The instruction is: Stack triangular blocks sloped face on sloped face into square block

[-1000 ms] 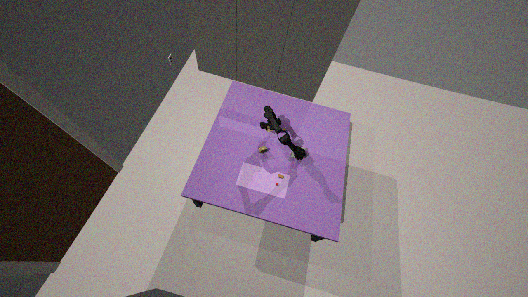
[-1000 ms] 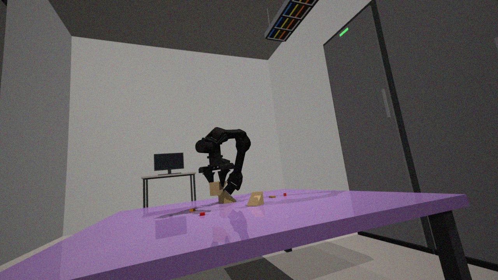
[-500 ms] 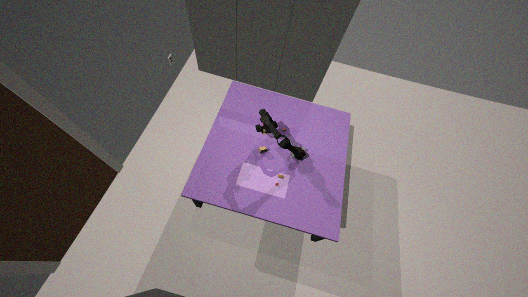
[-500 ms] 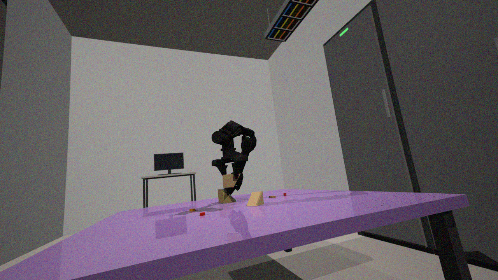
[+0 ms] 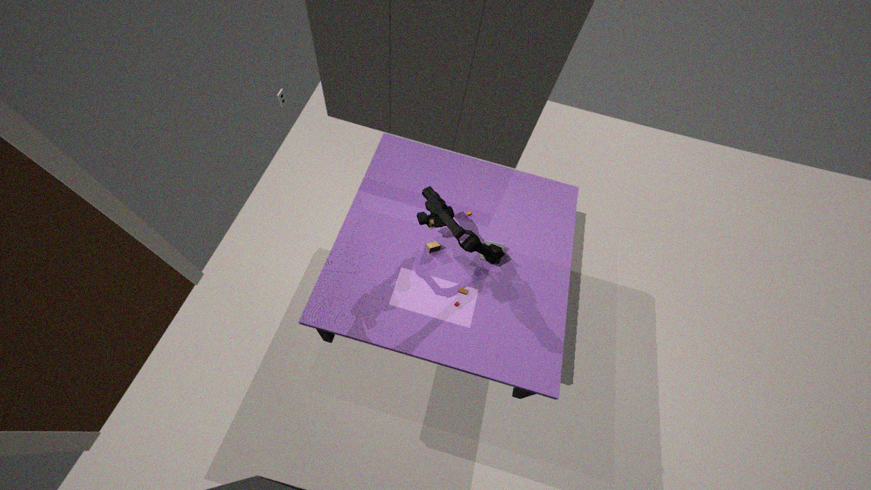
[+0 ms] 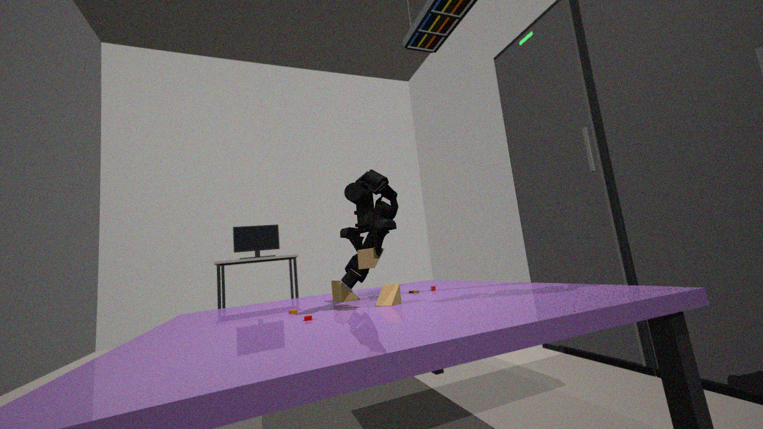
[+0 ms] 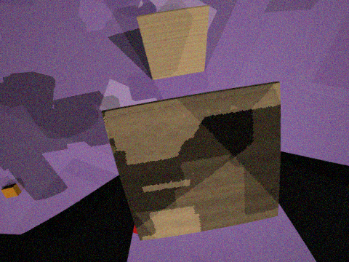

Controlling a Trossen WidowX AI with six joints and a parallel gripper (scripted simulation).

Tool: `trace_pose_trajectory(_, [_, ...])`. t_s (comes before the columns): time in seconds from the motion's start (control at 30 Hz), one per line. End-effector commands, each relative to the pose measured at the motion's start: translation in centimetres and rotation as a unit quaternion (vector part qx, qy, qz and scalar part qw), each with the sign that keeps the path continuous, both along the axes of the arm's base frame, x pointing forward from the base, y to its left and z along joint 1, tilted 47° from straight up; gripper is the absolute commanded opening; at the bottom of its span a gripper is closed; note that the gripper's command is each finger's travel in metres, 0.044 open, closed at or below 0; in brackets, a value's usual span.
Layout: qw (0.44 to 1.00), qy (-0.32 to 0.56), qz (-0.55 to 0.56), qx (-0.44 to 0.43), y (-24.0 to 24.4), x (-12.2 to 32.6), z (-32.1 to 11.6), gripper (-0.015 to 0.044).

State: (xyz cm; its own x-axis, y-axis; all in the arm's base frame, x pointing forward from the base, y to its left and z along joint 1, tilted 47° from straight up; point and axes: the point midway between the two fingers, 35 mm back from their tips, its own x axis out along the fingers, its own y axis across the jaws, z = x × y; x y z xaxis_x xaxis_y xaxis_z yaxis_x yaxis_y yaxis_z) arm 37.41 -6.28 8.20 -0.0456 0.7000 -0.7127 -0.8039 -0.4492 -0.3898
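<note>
My gripper [image 5: 433, 219] [image 6: 371, 251] [image 7: 198, 168] is shut on a tan wooden triangular block [image 5: 431, 223] [image 6: 368, 258] [image 7: 214, 189], held well above the table, with a finger at each side. A broad rectangular face of it fills the middle of the wrist view. The other triangular block [image 5: 433, 246] [image 6: 390, 295] [image 7: 175, 44] rests on the purple table [image 5: 517, 201] [image 6: 533, 309]. Its slope shows towards the lower left in the exterior view. In the wrist view it lies beyond the held block, with a gap between them. The held block's underside is hidden.
A tan wedge-shaped piece [image 6: 342, 292] sits at the arm's foot. Small orange pieces [image 5: 469, 213] [image 5: 463, 291] [image 6: 292, 311] [image 6: 413, 291] [image 7: 11, 190] and red cubes [image 5: 456, 303] [image 6: 307, 317] [image 6: 433, 288] lie on the table, apart from the resting block.
</note>
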Motion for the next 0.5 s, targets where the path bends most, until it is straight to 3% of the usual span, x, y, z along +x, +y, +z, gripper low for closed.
trace_pose_trajectory(0.0, [1.000,-0.005,-0.005,0.000,0.1,0.0,0.9,0.0000])
trace_pose_trajectory(0.47, [1.000,0.012,0.015,0.010,5.4,-1.0,-1.4,0.0000])
